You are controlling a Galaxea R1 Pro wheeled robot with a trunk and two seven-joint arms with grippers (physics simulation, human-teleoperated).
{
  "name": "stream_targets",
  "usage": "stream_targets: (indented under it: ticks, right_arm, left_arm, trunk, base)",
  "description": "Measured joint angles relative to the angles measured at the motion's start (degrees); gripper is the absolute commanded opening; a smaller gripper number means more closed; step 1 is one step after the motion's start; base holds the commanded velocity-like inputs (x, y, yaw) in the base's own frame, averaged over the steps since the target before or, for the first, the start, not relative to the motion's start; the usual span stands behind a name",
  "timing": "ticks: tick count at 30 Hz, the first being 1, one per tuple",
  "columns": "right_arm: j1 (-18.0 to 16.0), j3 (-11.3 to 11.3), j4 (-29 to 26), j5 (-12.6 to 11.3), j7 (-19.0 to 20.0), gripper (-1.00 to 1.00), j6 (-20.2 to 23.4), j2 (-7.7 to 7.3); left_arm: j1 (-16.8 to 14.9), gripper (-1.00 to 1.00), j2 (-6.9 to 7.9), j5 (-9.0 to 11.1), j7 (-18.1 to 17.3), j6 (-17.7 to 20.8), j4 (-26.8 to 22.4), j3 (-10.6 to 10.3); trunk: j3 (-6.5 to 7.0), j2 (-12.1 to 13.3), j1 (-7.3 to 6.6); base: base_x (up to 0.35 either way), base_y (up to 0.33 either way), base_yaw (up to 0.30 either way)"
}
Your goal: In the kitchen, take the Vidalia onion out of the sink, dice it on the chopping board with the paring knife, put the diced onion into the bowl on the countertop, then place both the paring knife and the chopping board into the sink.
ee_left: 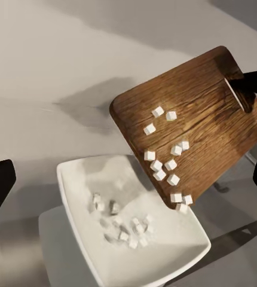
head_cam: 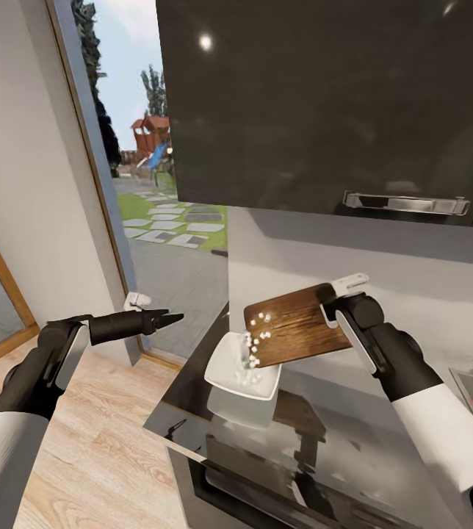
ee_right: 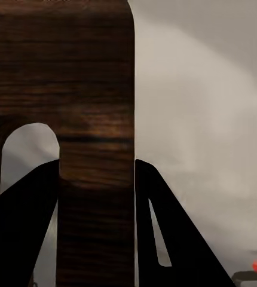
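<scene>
The diced onion (ee_left: 164,162) is sliding down the chopping board (ee_left: 194,119), and some cubes are already lying in the bowl (ee_left: 176,263) beneath; the board is tilting with its long axis running down from the held end to its low corner, which is hanging just over the bowl's inner edge, so the pour is depending on that corner keeping above the bowl. The right gripper (head_cam: 337,307) is clamping the board's handle end; the right wrist view is showing both dark fingers (ee_right: 27,221) pressing either side of the wood beside the handle slot. The left gripper (head_cam: 164,319) is hovering well apart over the floor, off the countertop (head_cam: 192,400), pointing toward the board, open and empty; the left wrist view is showing the cubes, which the head view is barely resolving.
</scene>
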Motion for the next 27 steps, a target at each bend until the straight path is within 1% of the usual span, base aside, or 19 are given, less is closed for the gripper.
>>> stream_targets:
  ticks: [22,27]
  right_arm:
    - [0.0,0.1,-2.9,0.1,-0.2,-1.00,0.0,-0.01]
    - [0.0,0.9,-3.1,0.4,-2.3,-1.00,0.1,-0.04]
  left_arm:
    - [0.0,1.00,0.00,0.0,0.0,0.0,0.0,0.0]
    - [0.0,1.00,0.00,0.0,0.0,0.0,0.0,0.0]
  trunk:
    - [0.00,0.0,0.00]
    - [0.00,0.0,0.00]
  base:
    - [0.000,0.000,0.000]
    - [0.000,0.000,0.000]
